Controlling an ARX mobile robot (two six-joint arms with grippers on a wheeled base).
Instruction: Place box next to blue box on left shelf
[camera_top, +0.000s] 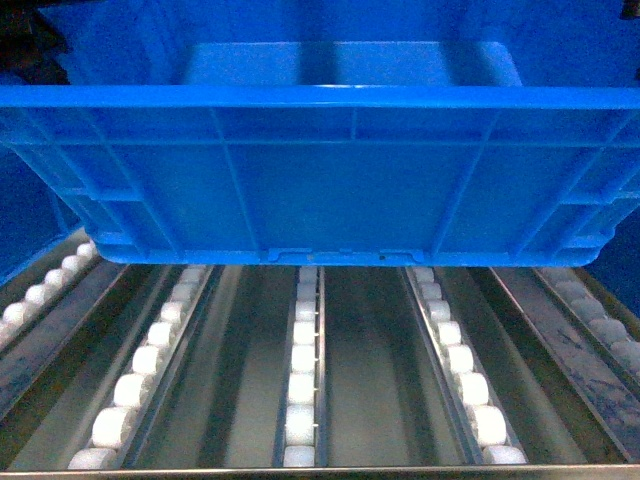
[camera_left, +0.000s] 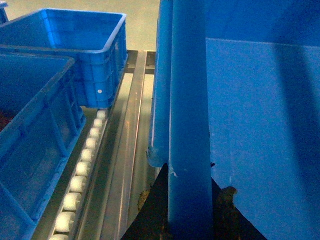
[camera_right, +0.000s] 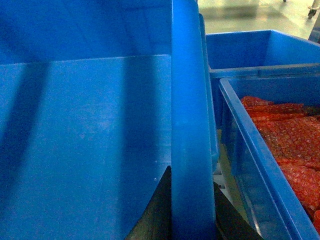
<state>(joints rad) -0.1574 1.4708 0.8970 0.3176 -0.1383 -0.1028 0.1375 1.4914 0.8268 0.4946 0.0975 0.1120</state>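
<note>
The box hangs above the left shelf, its base clear of the white rollers. Left claw and right claw each pinch an end-wall rim — dark fingers show on both sides of it. A blue crate flanks the left end; a crate of red packets flanks the right. Good practice, as judged here: lower level, both ends together, centred in the gap — then release.
</note>
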